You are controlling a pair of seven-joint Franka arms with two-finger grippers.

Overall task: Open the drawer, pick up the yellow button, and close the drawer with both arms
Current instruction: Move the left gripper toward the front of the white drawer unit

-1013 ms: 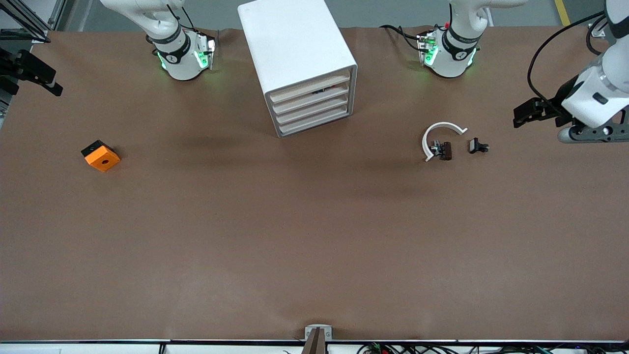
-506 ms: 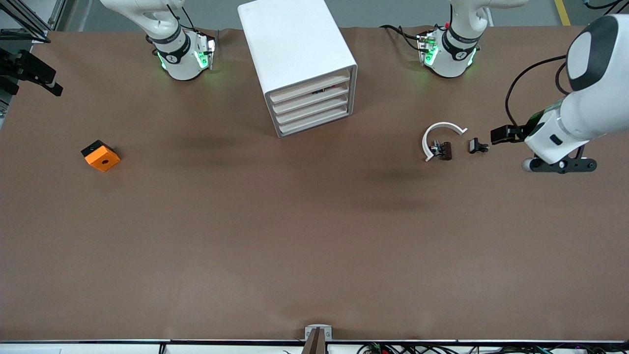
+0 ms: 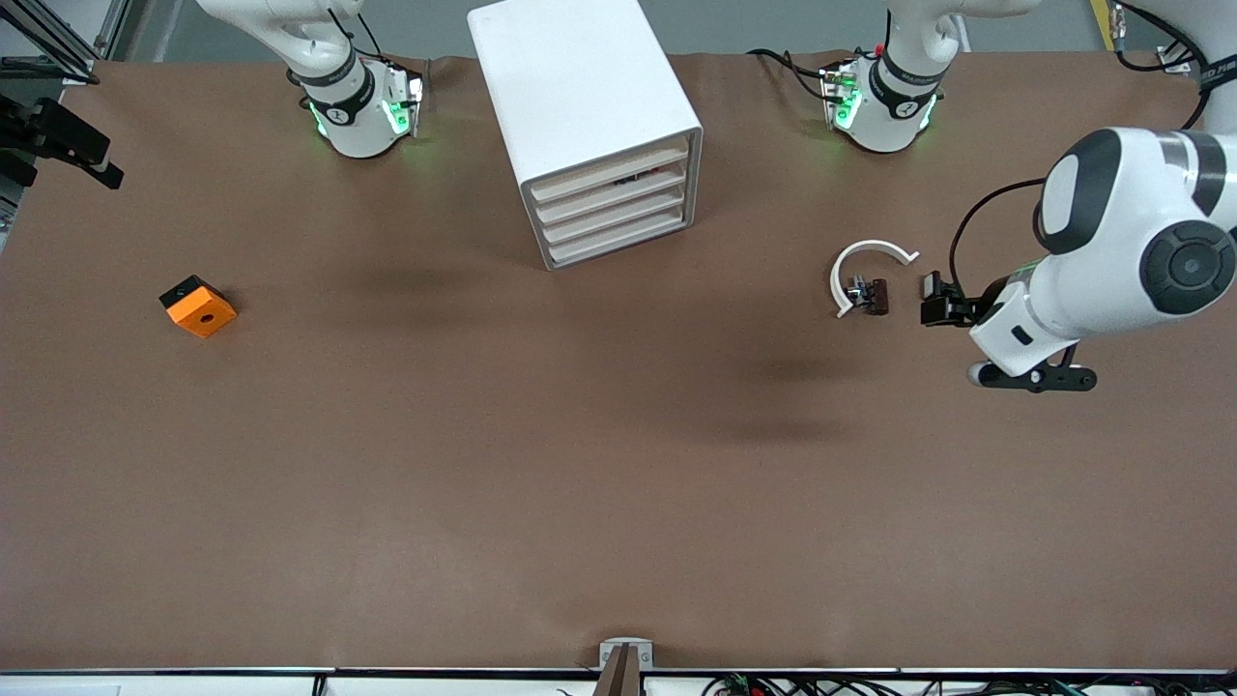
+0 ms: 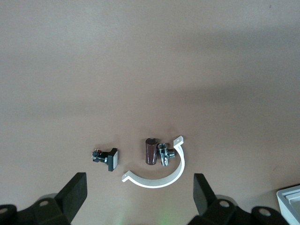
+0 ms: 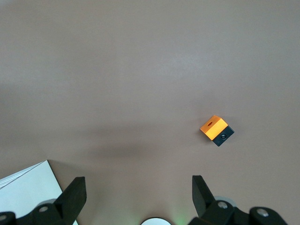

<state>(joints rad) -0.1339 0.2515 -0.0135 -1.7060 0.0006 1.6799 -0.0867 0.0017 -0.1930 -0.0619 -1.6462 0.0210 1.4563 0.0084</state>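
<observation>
- We open on the front view: the white cabinet [image 3: 589, 126] stands at the top middle of the frame, between the two arm bases and close to the counter [image 3: 580, 464] edge where they stand.
- The drawer [image 3: 609, 172], the topmost of four cream slats, sits flush with the other three and is shut.
- A small dark bit with a red speck [image 3: 638, 178] shows in the gap under that top slat. We cannot tell whether it is the button.
- For room to move, a broad brown stretch of counter runs from the cabinet's front down to the bottom edge of the frame.
- The left pincer [image 4: 139, 187] hangs over the counter toward the left arm's end, with its fingers spread wide and nothing between them.
- The left wrist view gives what the front view only hints at. A white arc [image 4: 161, 176] curls around a brown piece with a metal fitting [image 4: 151, 151], and a small black clip [image 4: 107, 158] lies just beside them, apart from the arc.
- A white corner of the cabinet pokes in at the low edge of that view.
- The right pincer [image 5: 138, 192] waits at the upper side edge of the front view, over the right arm's end of the counter, released and empty.
- Its wrist view catches the orange block [image 5: 216, 130] with its black base, alone on bare counter well apart from the cabinet, whose corner shows at the frame's low edge.
</observation>
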